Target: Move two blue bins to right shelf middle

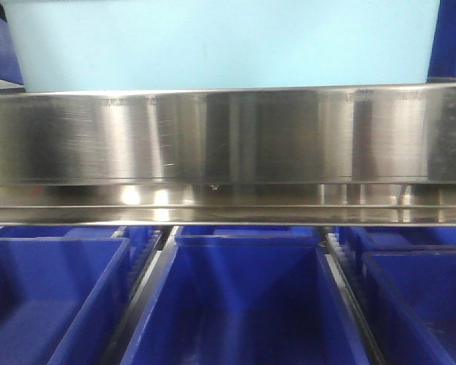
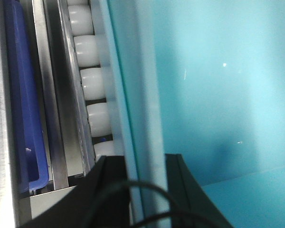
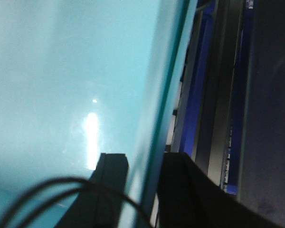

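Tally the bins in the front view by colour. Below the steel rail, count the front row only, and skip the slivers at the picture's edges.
pale aqua bin: 1
dark blue crates, front row: 3 (left, middle, right)
Total: 4

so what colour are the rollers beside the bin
White rollers, clearest in the left wrist view.

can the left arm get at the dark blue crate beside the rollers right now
Probably not. The left gripper looks clamped over the wall of the bin, so it is occupied, and the rollers and a steel rail lie between it and the crate.
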